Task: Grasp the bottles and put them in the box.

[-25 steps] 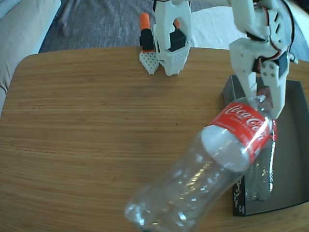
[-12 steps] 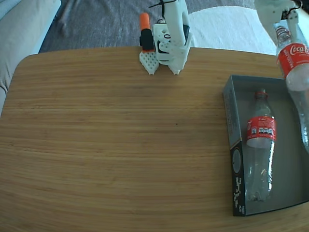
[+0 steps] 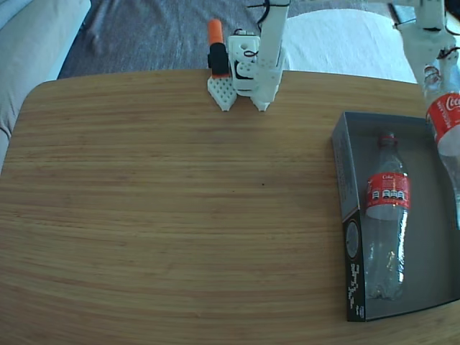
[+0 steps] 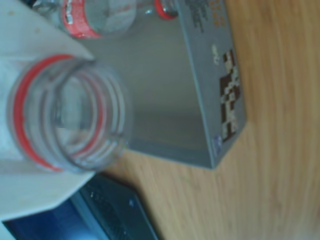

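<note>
Fixed and wrist views, second bottle (image 3: 447,122) carried over the box (image 3: 343,188). The gripper (image 3: 431,68) is clamped on this bottle's neck at the table's far right corner; in the wrist view the open mouth (image 4: 65,112) sits right against the white finger (image 4: 30,45), and no gap shows between them.

Step in hand, as judged: lowering the held bottle into the free lane along the box's right side. To do it well, the bottle should be brought parallel to the box's long walls, base toward the near end, kept off the right wall and off the first bottle (image 3: 387,215), and released only once its body rests on the box floor, since a round empty bottle will roll or bounce if dropped.

Appearance: the held bottle is clear, capless, with a red label and a red neck ring; it hangs neck uppermost, tilted, its lower body cut off by the frame's right edge. The first bottle, alike in look, lies flat in the box along its left wall, neck toward the table's far edge.
</note>
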Robot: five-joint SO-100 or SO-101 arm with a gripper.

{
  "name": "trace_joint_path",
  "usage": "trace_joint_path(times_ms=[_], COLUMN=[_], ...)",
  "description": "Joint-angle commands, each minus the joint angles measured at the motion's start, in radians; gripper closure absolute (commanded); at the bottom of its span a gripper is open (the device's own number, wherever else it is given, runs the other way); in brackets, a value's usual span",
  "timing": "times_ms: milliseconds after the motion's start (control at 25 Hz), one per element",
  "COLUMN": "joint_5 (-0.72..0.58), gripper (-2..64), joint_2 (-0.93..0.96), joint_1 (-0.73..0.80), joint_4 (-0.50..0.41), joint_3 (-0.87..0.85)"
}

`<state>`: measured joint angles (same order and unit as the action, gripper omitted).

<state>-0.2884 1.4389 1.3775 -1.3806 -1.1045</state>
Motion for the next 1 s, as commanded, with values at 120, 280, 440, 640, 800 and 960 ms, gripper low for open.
trace_joint_path(times_ms=[120, 280, 440, 640, 800, 960], joint_5=[-0.008, -0.009, -0.009, -0.009, -0.009, -0.009], gripper=[61.9, 61.9, 61.9, 61.9, 61.9, 61.9], joint_2=[-0.161, -0.252, -0.31, -0.342, -0.345, -0.347], joint_1=[-0.055, -0.091, -0.094, -0.084, -0.061, -0.029], joint_4=[-0.003, -0.028, -0.077, -0.081, -0.081, -0.081], joint_3=[0.225, 0.314, 0.37, 0.38, 0.367, 0.359])
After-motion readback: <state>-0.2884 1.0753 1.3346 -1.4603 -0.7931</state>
